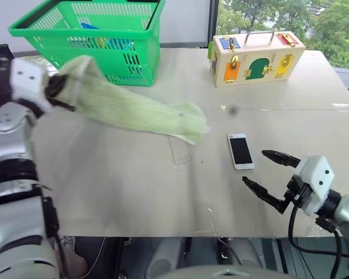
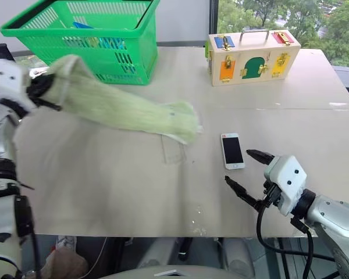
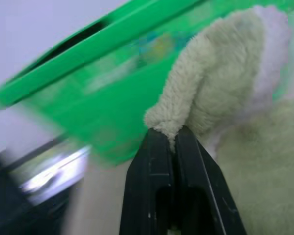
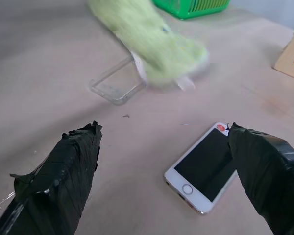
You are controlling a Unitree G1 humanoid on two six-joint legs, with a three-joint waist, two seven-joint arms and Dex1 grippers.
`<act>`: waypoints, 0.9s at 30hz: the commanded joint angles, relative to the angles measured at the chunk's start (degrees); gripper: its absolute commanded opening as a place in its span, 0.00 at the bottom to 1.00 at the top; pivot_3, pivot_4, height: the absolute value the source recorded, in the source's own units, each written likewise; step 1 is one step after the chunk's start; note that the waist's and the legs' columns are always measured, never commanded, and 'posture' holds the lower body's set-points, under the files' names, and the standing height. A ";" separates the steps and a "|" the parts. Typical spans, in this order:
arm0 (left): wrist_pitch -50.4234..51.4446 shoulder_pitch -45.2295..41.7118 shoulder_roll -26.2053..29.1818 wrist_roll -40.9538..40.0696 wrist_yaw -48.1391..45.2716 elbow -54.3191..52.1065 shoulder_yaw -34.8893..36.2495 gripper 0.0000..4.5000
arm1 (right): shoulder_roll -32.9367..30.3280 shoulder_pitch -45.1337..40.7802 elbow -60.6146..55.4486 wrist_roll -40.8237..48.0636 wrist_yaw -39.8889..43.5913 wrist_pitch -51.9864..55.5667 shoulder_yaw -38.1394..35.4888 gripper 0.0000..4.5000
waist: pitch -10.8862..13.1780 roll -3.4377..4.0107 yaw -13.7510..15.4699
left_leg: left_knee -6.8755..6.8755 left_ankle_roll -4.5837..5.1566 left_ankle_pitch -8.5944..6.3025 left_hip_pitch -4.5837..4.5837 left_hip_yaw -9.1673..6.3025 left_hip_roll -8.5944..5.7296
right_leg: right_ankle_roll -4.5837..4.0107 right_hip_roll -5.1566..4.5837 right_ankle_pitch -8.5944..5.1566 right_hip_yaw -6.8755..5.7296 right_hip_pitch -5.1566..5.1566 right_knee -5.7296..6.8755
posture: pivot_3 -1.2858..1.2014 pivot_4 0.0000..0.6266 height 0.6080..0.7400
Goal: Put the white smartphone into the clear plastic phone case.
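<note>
Two hands in play. Left hand (image 3: 172, 134) is up at the left side of the table (image 1: 134, 186), fingers pressed together on a fold of a pale green fuzzy cloth (image 1: 134, 107). The cloth hangs stretched from that pinch down and to the right, blurred, its far end just over the table next to the clear plastic phone case (image 4: 118, 81).

The case lies flat on the table, open side up as far as I can tell, near the middle. In the right wrist view the cloth's lower end overlaps one corner of it; can't tell if it's touching.

White smartphone (image 1: 241, 151) lies flat on the table, screen up, black display, home button end toward the robot. It's to the right of the case, apart from it, not in it.

Right hand (image 1: 272, 176) hovers low at the near right of the table, fingers spread wide and empty. One finger is just beside the phone's right edge, the other is nearer the robot, phone sits roughly in front of the gap between them. No contact visible.

Green basket (image 1: 122, 52) stands at the far left with some items inside, right behind the raised cloth. A wooden latch box (image 1: 256, 58) with coloured panels and a handle sits at the far right, well apart from the phone.
</note>
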 commanded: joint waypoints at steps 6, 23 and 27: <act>-8.30 -3.28 1.16 -1.05 -2.14 4.84 0.91 0.01 | -0.39 -0.58 0.40 0.25 1.55 -1.73 0.21 1.00 | -0.12 -0.23 0.96 | 0.06 -0.08 -0.04 0.02 -0.11 -0.02 | 0.01 -0.03 0.00 -0.14 0.13 -0.02 | 0.52 0.24 1.00; 42.50 9.83 -5.38 -17.59 -28.98 -28.48 -0.69 0.81 | 0.13 2.96 -2.83 0.99 -0.13 -1.70 -0.44 1.00 | -0.06 -0.64 -1.75 | 0.11 -0.01 0.00 0.04 -0.21 0.01 | -0.01 0.02 0.00 -0.13 0.12 0.12 | 0.52 0.24 1.00; 56.75 14.91 -2.47 -29.90 -39.74 -45.36 -0.70 1.00 | -0.23 2.49 -2.42 1.25 -0.12 -1.66 -0.29 1.00 | -0.04 -0.62 -1.79 | 0.11 -0.03 -0.01 0.04 -0.21 0.01 | -0.03 0.00 -0.01 -0.12 0.12 0.11 | 0.52 0.24 1.00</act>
